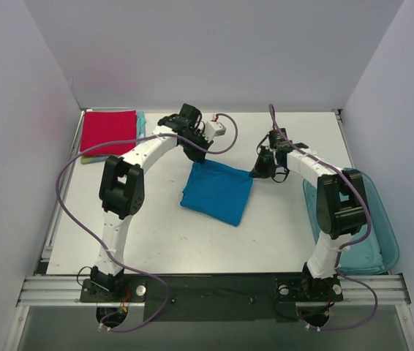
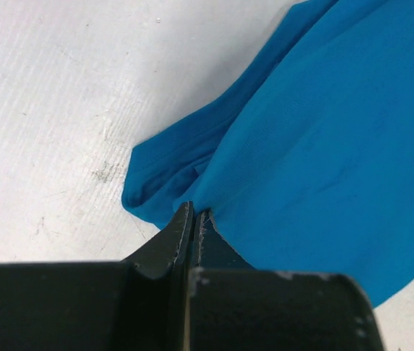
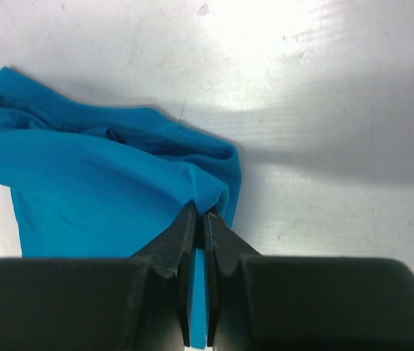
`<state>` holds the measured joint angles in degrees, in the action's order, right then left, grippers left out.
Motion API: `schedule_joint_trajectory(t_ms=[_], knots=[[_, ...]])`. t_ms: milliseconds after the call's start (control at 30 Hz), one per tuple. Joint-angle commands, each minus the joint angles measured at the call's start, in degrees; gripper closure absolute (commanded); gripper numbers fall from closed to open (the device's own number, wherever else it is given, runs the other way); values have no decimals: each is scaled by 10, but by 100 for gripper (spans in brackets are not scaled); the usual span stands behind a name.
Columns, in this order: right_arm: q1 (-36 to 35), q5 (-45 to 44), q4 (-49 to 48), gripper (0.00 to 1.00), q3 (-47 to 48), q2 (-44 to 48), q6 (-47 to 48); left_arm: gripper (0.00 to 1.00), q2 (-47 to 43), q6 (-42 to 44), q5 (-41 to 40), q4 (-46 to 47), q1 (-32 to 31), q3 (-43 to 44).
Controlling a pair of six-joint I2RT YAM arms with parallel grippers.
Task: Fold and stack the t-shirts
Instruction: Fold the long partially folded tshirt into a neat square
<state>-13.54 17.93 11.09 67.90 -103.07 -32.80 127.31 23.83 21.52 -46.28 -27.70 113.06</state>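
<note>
Fingers [image 2: 178, 238] of the left gripper [image 2: 194, 213] were pressed together on a bunched corner of the bright blue t-shirt [image 2: 324, 146], the cloth gathering into a small pucker right at the tips. I logged the right gripper [image 3: 200, 212] as pinching too: a strip of blue cloth showed in the narrow slot between its closed jaws, at a rumpled, rolled-over corner. From the top camera, the left arm rose from its base, bent at the elbow over the left half of the table [image 1: 163, 234], and ran its forearm away and to the right, wrist turned down onto the shirt's far-left corner. The right arm mirrored it, with its elbow above the inner edge of the translucent blue bin [image 1: 382, 241] and its forearm angled away and to the left, down to the far-right corner. The blue shirt lay near the table's middle as a rough, slightly skewed square, its far edge spanning between the two grippers. I could not tell whether that edge was off the surface. At the far-left corner sat the red t-shirt [image 1: 107, 131], folded square, on top of a stack with a light teal edge [image 1: 140, 124] showing beneath it.
</note>
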Motion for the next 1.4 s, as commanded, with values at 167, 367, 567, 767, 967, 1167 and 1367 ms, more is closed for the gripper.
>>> schedule_joint_trajectory(t_ms=[167, 367, 567, 767, 967, 1167, 1367], knots=[[7, -6, 14, 98, 65, -54, 17, 100, -18, -12, -49, 10, 12, 33], [7, 14, 20, 96, 96, -75, 26, 100, -37, -19, -38, -9, 16, 30], [6, 41, 9, 100, 107, -68, 27, 100, -66, -26, -31, -42, 21, 44], [5, 44, 16, 100, 130, -97, 24, 100, -63, -20, -67, -54, 27, 32], [5, 47, 33, 78, 168, -139, 26, 90, -29, -32, -121, -38, 31, 30], [5, 19, 84, 60, 226, -145, 61, 39, -21, -54, -200, -2, 34, 36], [-3, 21, 98, 59, 223, -92, 94, 38, -59, -56, -150, 27, 37, 10]])
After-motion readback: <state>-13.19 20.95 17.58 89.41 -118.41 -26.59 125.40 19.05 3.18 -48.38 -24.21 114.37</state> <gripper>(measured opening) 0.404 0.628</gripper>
